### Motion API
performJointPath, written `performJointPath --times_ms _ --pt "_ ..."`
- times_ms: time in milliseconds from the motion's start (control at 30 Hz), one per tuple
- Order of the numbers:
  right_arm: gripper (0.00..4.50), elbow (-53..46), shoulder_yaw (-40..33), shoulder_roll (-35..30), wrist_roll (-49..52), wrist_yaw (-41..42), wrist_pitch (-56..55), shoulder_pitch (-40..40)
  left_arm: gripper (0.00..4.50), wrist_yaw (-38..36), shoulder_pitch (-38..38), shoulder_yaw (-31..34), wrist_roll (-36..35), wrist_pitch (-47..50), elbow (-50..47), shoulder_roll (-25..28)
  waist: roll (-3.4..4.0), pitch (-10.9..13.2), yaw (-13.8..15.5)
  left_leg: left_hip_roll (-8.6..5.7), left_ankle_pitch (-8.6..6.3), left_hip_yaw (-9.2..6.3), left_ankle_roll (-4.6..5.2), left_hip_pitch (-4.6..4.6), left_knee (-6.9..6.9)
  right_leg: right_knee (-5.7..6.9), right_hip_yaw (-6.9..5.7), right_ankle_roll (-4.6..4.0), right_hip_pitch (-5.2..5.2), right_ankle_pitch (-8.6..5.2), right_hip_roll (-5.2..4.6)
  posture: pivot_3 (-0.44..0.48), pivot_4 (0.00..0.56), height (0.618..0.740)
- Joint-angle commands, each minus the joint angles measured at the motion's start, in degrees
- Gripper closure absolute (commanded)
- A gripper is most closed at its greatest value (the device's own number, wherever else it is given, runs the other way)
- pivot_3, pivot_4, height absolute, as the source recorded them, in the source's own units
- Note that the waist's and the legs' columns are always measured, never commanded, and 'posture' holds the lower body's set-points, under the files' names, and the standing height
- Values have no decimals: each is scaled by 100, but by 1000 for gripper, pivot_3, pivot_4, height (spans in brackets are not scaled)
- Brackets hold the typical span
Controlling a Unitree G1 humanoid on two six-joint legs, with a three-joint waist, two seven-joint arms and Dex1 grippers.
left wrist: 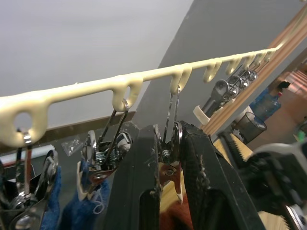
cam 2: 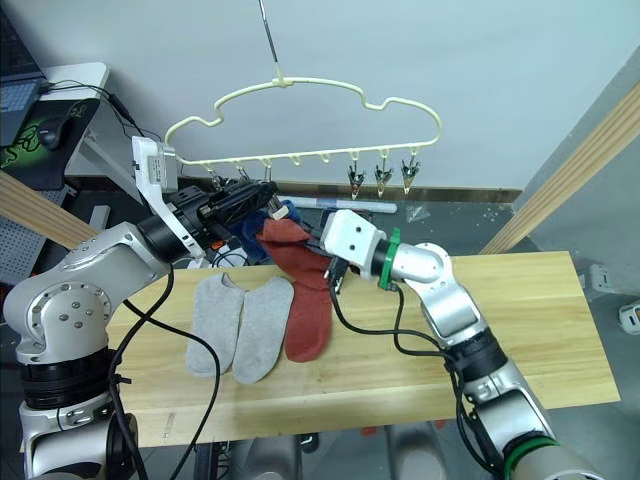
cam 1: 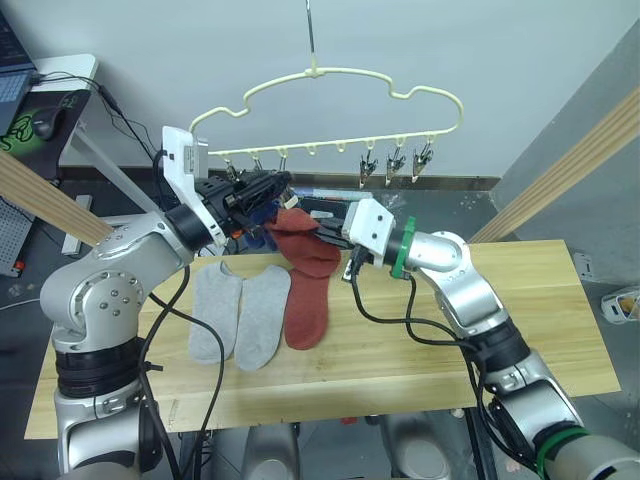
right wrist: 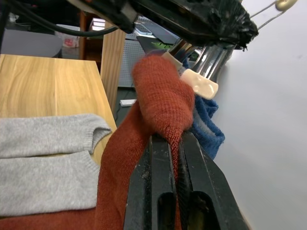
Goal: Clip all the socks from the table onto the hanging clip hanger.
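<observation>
Nearest, the table [cam 1: 420,350] of light natural wood planks is being occupied by two light grey socks [cam 1: 240,312], soft and flat, lying side by side and touching, with a red sock [cam 1: 306,308] of knitted fabric laid just beside them on the robot's right. A second red sock [cam 1: 303,240] is being held above the table edge, its cuff bunched and draped downward over the lying red one. The right gripper [right wrist: 175,158] is being kept closed on this raised red sock, the ribbed fabric being pinched between its two black fingers [right wrist: 199,191] in the right wrist view. Just beyond, the left gripper [left wrist: 169,158] is being pressed shut around a small silver clip [left wrist: 169,165], whose cream-tipped jaws are pointing down at the red fabric directly below. Beside that clip, blue socks [left wrist: 91,208] of fuzzy fabric are being held by neighbouring clips. Above, the clip hanger [cam 1: 340,105], a pale yellow thin frame with a wavy cloud-like outline, is being suspended by a long metal hook [cam 1: 310,30]; three further silver clips [cam 1: 397,165] are hanging free toward its right end, well apart from both grippers.
</observation>
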Motion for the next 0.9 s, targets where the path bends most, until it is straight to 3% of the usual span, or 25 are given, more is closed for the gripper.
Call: performJointPath --times_ms 33,367,900 --pt "4500 -488 62 56 -72 -173 3 205 4149 42 -18 123 -51 -119 -154 -5 0 0 -4 0 0 0 0 0 0 0 1 0 0 0 0 -128 366 740" --pt "4500 -538 348 386 -656 -817 485 426 4149 148 3 138 -125 -76 -211 -72 -2 -1 -2 -1 1 0 -1 2 3 3 -1 0 0 0 0 -130 361 740" --pt "4500 -377 274 760 -648 -1381 755 228 4149 406 60 146 -363 1 -288 -180 -4 -4 -7 -1 1 -2 -1 1 3 3 0 0 0 0 0 -134 354 740"
